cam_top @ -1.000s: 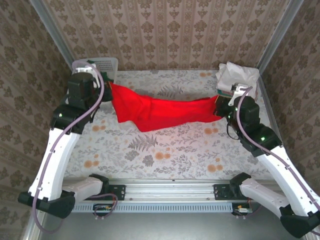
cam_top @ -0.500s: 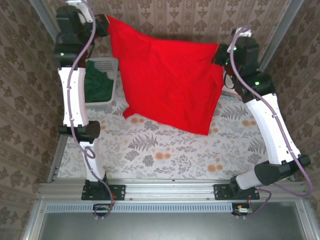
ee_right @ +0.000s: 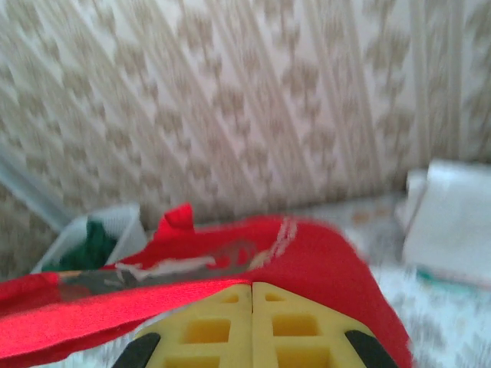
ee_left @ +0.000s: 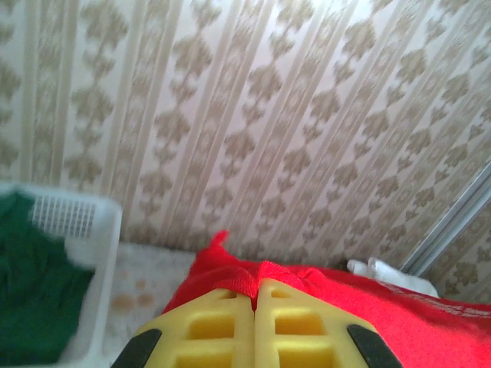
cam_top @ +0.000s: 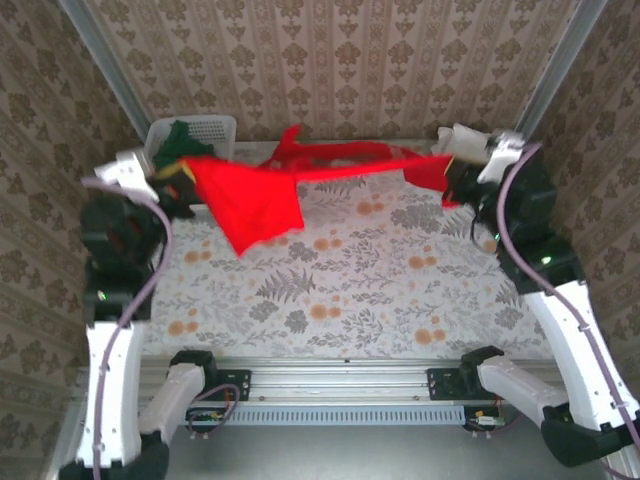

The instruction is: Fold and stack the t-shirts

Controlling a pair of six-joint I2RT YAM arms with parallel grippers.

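Top external view: the red shirt (cam_top: pixel 250 195) is stretched in the air above the table (cam_top: pixel 330 290), between the two grippers. The left gripper (cam_top: pixel 178 184) pinches one end tight, and the right gripper (cam_top: pixel 447 172) pinches the other. A green shirt (cam_top: pixel 175 140) lies in the basket (cam_top: pixel 215 128) at the far left.

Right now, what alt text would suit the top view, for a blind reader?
A red shirt is stretched above a floral table, the left gripper shut on one end, the right gripper on the other. A loose part hangs down near the left; a basket with a green shirt stands at the far left corner.
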